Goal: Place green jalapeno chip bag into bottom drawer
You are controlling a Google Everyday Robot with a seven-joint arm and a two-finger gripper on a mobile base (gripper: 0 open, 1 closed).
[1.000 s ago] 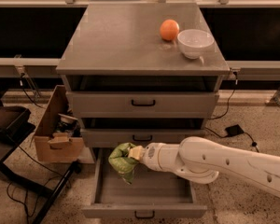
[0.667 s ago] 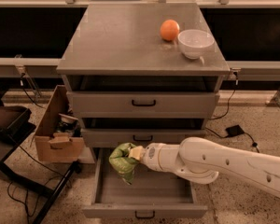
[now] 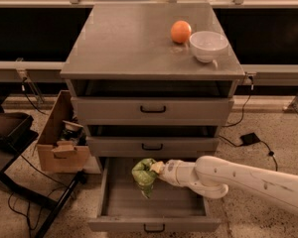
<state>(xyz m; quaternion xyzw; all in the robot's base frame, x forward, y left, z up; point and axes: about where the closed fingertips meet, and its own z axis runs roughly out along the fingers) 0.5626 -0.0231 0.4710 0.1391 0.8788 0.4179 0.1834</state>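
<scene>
Fingers point(image 3: 159, 166) clenched on green jalapeno chip bag point(image 3: 143, 174), bag crumpled, hanging off gripper point(image 3: 155, 168) tip. Gripper inside pulled-out bottom drawer point(image 3: 154, 225), over rear left part, just under middle drawer point(image 3: 153, 146) front. Cannot tell whether bag touches drawer floor. White arm point(image 3: 248, 182) reaching in from right, low across frame. Top drawer point(image 3: 153, 110) shut. Up on worktop point(image 3: 129, 43): orange point(image 3: 181, 31) just beside white bowl point(image 3: 208, 45), right rear. Cardboard box point(image 3: 54, 148) on floor, left of cabinet.
</scene>
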